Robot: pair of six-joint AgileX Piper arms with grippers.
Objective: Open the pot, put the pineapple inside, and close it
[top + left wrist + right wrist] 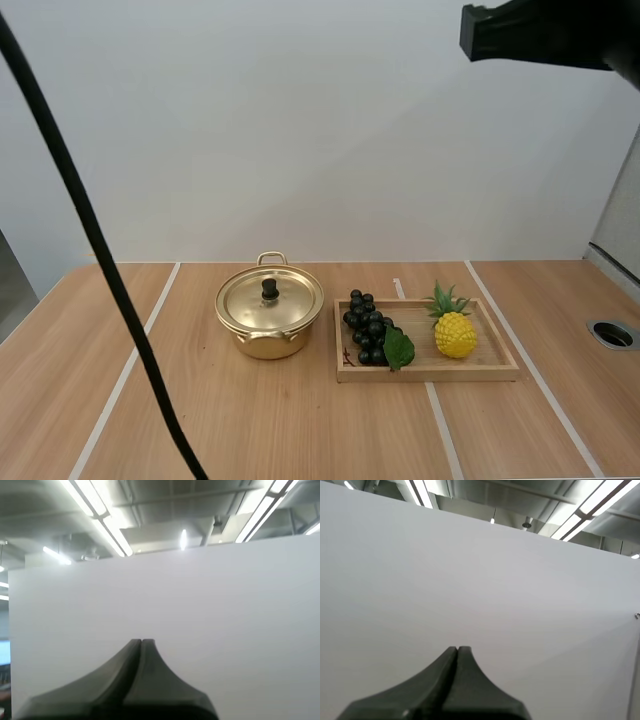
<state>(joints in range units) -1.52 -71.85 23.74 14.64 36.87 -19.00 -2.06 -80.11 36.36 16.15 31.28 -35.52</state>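
Both grippers are closed with nothing in them. The left gripper (141, 642) has its two black fingers pressed together into one dark wedge, and it faces a plain white panel (200, 605). The right gripper (457, 650) shows the same, its fingers flat against each other and pointing at the white panel too. In the high view a black part of the right arm (545, 35) hangs high up at the right, well above the wooden table (250, 420).

The pineapple (455, 333) stands upright in the right half of a wooden tray (430, 371), its green crown on top. A bunch of dark grapes (366, 338) lies in the left half of the same tray, with a green leaf (399, 349) at its right side between the grapes and the pineapple. The two fruits are apart, not touching.

The golden pot (269, 318) sits on the table just beside the tray's left end. Its lid (270, 300) is on and level, with a black knob (270, 289) at the centre. One loop handle (271, 257) shows at the pot's far side. Both grippers are well apart from the pot, the tray and the fruit. Pale lines (128, 370) run across the tabletop, and a round hole (613, 334) is set in the table near its right edge.
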